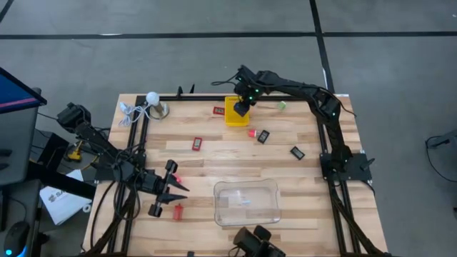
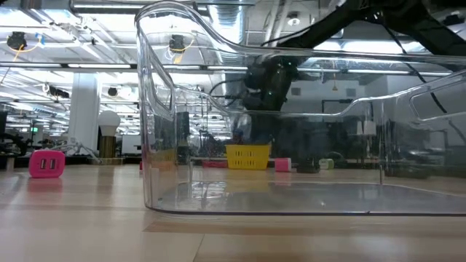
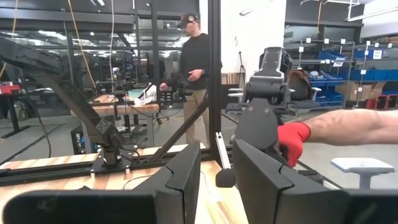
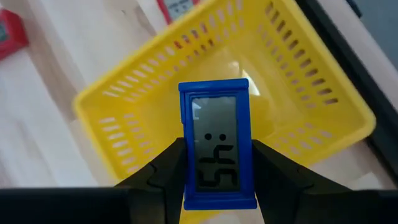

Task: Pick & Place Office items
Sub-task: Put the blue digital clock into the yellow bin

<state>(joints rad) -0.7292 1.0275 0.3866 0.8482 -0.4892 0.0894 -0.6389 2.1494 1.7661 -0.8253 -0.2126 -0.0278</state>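
Over the yellow basket (image 4: 249, 93) at the far edge of the desk (image 1: 235, 160), the right gripper (image 4: 214, 165) is clamped on a small blue clock (image 4: 216, 143) with a grey digit screen, one finger on each long side, holding it right above the basket's open top. From overhead the same gripper (image 1: 243, 107) sits on top of the basket (image 1: 233, 116), so the clock is up in the air and not down in it. The other office bits are scattered on the wood: a red piece (image 1: 218, 111) just beside the basket, another red one (image 1: 197, 143) toward the middle, a small red one (image 1: 252, 132) touching-close to a black one (image 1: 263, 135), a second black one (image 1: 297, 152) further toward the right arm, a green bit (image 1: 282, 106) near the back rail, and a red block (image 1: 178, 211) near the left arm. The left gripper (image 1: 174, 193) is held up high over the near left side of the desk, nothing between its fingers (image 3: 186, 180), which sit a narrow gap apart. A clear plastic tray (image 1: 246, 202) sits at the near middle, and a white ball with a cord (image 1: 151, 97) is at the back left corner. In the left wrist view a person in a dark top (image 3: 198, 62) stands beyond the desk, and a hand in a red glove (image 3: 292, 138) reaches in from the side.
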